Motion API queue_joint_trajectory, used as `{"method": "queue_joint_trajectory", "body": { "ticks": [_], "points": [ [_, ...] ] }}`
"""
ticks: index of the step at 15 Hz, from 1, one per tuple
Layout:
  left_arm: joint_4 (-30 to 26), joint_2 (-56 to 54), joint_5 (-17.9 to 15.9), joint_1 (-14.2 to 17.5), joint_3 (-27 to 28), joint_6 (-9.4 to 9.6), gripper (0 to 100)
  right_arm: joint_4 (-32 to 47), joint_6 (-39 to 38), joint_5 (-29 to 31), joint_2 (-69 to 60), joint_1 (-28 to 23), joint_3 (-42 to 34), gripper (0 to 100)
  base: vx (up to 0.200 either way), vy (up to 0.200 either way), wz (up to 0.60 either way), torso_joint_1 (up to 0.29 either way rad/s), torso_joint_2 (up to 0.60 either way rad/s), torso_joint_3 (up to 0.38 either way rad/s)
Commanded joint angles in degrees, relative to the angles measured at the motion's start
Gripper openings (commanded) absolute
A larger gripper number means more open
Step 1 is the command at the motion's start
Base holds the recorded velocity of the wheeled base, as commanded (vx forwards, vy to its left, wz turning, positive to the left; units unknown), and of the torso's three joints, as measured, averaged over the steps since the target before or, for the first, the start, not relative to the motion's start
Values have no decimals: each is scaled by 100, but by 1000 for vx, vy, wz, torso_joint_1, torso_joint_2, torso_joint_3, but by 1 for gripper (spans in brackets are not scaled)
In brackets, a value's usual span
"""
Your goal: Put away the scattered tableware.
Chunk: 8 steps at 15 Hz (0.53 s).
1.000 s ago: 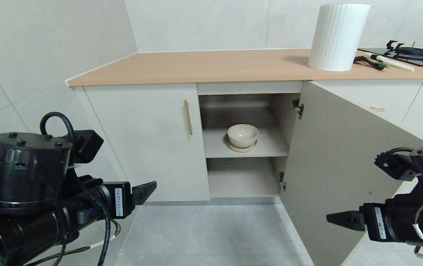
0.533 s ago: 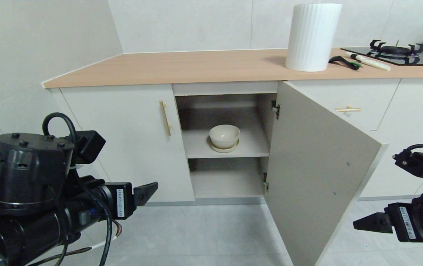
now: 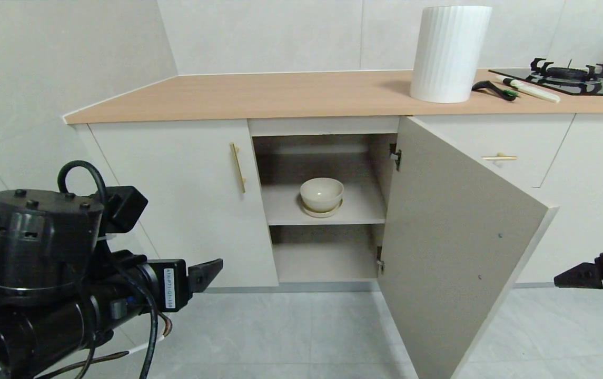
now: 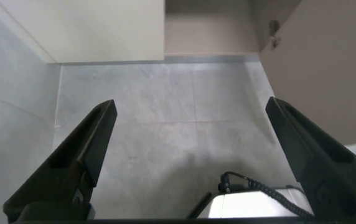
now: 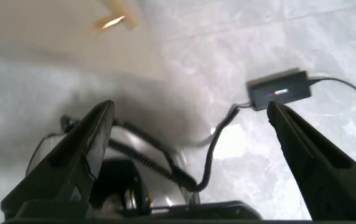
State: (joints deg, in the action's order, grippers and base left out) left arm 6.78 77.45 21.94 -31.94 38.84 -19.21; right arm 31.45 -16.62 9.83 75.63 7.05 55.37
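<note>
The bowl (image 3: 322, 192) sits on the cupboard's middle shelf (image 3: 364, 209). Your left end effector (image 4: 190, 107) and right end effector (image 5: 190, 107) hang released and empty. If shutting the door (image 3: 454, 237) comes next, push its outer face near the free edge, slowly.

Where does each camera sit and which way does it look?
Head view: on the robot's head, facing forward and down at cabinet door and bowl; left tool, right tool show.
Left wrist view: on the left wrist, facing floor past its open tool.
Right wrist view: on the right wrist, facing floor and black box past its tool.
Shared: head and left wrist see that door.
</note>
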Motion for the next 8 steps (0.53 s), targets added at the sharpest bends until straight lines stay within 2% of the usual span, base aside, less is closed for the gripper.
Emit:
{"method": "queue_joint_trajectory", "body": {
  "ticks": [1,8],
  "points": [
    [-1,7,3,4,1,-4,100,-359,-8,-25,330,-335,27,100,0,0,0,0,0,0],
    [-1,-2,3,4,1,-4,100,-1449,-509,-25,910,-353,-158,100,0,0,0,0,0,0]
  ]
}}
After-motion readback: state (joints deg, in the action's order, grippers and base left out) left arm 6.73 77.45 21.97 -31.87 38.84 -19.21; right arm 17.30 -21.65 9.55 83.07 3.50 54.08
